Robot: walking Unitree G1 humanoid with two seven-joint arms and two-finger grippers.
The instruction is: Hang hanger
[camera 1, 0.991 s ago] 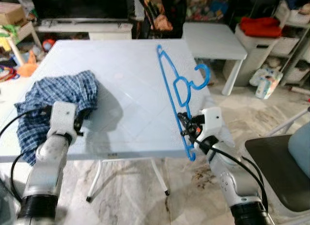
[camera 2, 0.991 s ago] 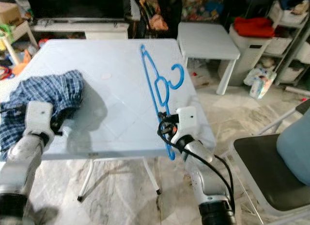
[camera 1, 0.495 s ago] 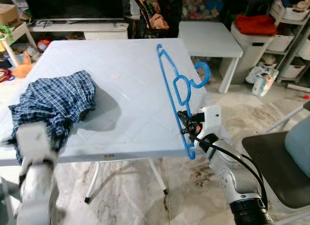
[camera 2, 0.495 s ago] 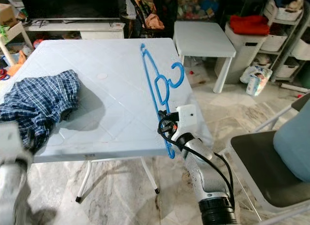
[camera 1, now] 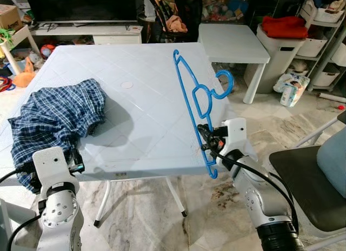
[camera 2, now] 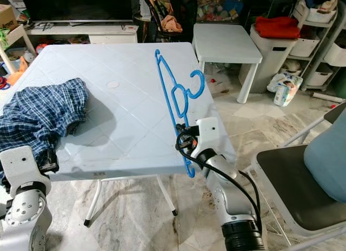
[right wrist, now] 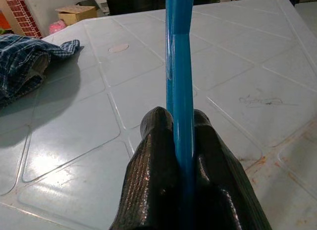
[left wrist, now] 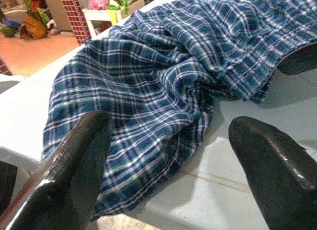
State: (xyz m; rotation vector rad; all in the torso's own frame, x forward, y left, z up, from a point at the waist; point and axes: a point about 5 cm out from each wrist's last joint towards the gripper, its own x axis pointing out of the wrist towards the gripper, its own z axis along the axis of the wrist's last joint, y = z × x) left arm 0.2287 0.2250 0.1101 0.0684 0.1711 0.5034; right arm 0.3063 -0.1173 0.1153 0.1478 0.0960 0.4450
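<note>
Your right gripper has its fingers clamped on the blue hanger, which stands tilted above the tabletop's right edge, hook pointing outward. Your left gripper, fingers apart, sits at the near-left corner beside the plaid shirt.

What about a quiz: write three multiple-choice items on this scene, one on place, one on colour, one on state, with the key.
1. Where does the shirt lie?
A. on the table's left part
B. on the floor
C. on the chair

2. What colour is the hanger?
A. red
B. blue
C. white

3. How is the left gripper?
A. shut on the shirt
B. shut on the hanger
C. open

Key: 1 A, plaid cloth rests on the tabletop; 2 B, its frame is bright blue in the right gripper; 3 C, its fingers stand apart before the shirt.
</note>
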